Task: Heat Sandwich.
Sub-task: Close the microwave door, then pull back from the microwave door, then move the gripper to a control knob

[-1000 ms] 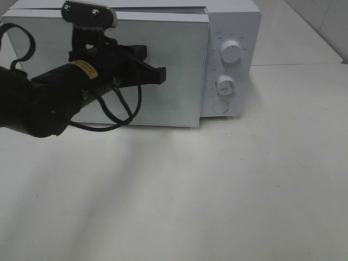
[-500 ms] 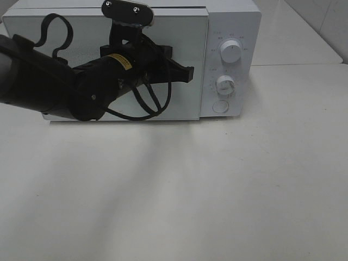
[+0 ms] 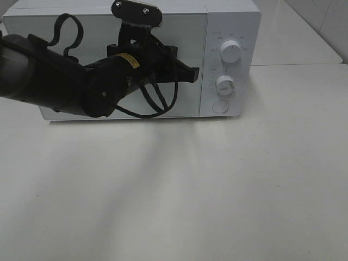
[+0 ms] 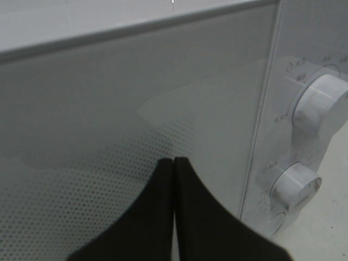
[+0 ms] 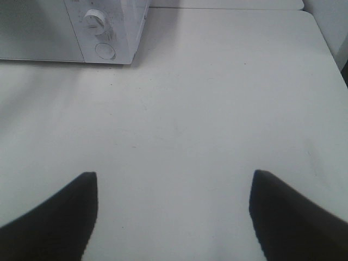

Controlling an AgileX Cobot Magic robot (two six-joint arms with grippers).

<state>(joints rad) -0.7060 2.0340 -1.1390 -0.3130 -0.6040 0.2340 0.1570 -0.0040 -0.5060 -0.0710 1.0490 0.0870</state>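
Observation:
The sandwich is hidden in every view. A white microwave stands at the back of the table, and its glass door lies flush with the front. My left gripper is shut, with nothing between its fingers, and its tips rest at the door's right side close to the control panel. The left wrist view has the shut gripper against the dotted door glass. My right gripper hangs open over bare table, holding nothing, and stays outside the exterior high view.
The control panel carries an upper knob, a lower knob and a round button. The white tabletop spreads in front of the microwave. A table seam runs at the back right.
The microwave door swung from ajar to fully shut. My left arm moved right and toward the microwave with it, fingers staying shut. The right gripper has not visibly changed.

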